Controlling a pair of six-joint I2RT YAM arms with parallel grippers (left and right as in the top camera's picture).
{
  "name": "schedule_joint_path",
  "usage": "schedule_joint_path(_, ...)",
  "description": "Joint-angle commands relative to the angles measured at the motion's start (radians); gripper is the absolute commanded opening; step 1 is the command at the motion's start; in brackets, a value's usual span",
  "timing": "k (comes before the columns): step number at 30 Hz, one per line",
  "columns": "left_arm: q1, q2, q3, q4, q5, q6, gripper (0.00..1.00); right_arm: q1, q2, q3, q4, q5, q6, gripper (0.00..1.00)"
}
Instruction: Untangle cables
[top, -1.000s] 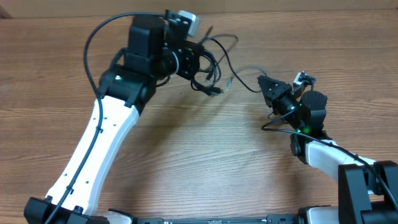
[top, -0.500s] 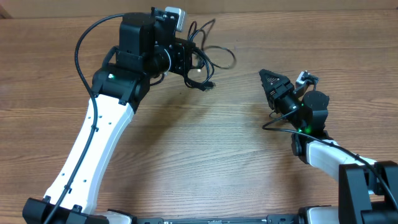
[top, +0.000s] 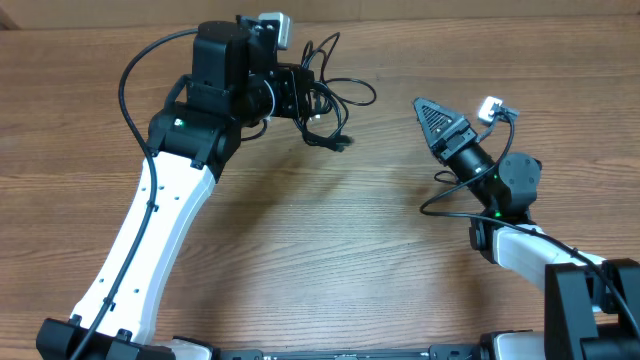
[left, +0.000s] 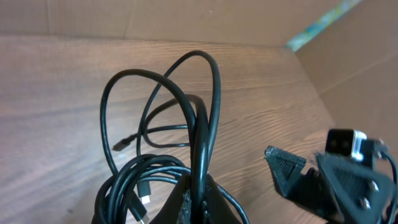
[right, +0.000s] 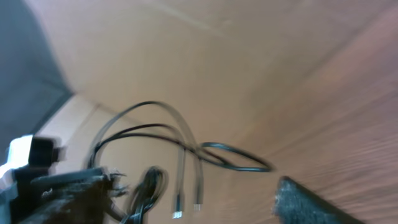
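Above the brown wood-grain desk (top: 330, 250), a bunch of thin black looped cables (top: 338, 92) hangs at twelve o'clock, clenched in the left fingers (left: 185, 208). The right fingers (top: 432, 115), at two o'clock, are spread and empty. The cables look light and floppy, so a free plug end is probably the best place to pinch.

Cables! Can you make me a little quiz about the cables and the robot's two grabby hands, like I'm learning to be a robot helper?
1. True or false: the right gripper is open and empty.
2. What is pinching the bunch of cables? A) the left gripper B) the right gripper C) nothing
3. Fill the gap: the cables are all the colour ____.

Key: 1 true; 2 A; 3 black.
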Motion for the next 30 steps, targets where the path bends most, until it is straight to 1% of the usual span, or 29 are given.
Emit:
schedule_joint_path(1, -0.003, -0.024, 0.019, 0.006, 0.003, -0.184, 0.04, 0.002, 0.002, 0.010, 0.077, -0.091, -0.076, 0.97)
schedule_joint_path(2, -0.003, -0.023, 0.019, 0.004, 0.003, -0.214, 0.04, 0.005, 0.002, 0.010, 0.104, -0.109, -0.098, 1.00)
schedule_joint_path(6, -0.003, -0.023, 0.019, -0.007, 0.003, -0.302, 0.04, 0.019, 0.002, 0.010, 0.163, -0.141, -0.164, 1.00)
schedule_joint_path(10, -0.003, -0.023, 0.019, -0.007, -0.013, -0.397, 0.05, 0.026, 0.002, 0.010, 0.166, -0.141, -0.166, 0.98)
schedule_joint_path(15, -0.003, -0.023, 0.019, -0.032, -0.076, -0.620, 0.04, 0.026, 0.002, 0.010, 0.165, -0.136, -0.166, 0.98)
schedule_joint_path(16, -0.003, -0.023, 0.019, -0.033, -0.079, -0.634, 0.04, 0.026, 0.002, 0.010, 0.165, -0.136, -0.166, 0.98)
schedule_joint_path(22, -0.003, -0.024, 0.019, -0.033, -0.079, -0.636, 0.04, 0.026, 0.002, 0.010, 0.162, -0.133, -0.166, 0.98)
schedule_joint_path(30, -0.028, -0.023, 0.019, -0.033, -0.127, -0.635, 0.05, 0.026, 0.002, 0.010, 0.129, -0.117, -0.166, 0.98)
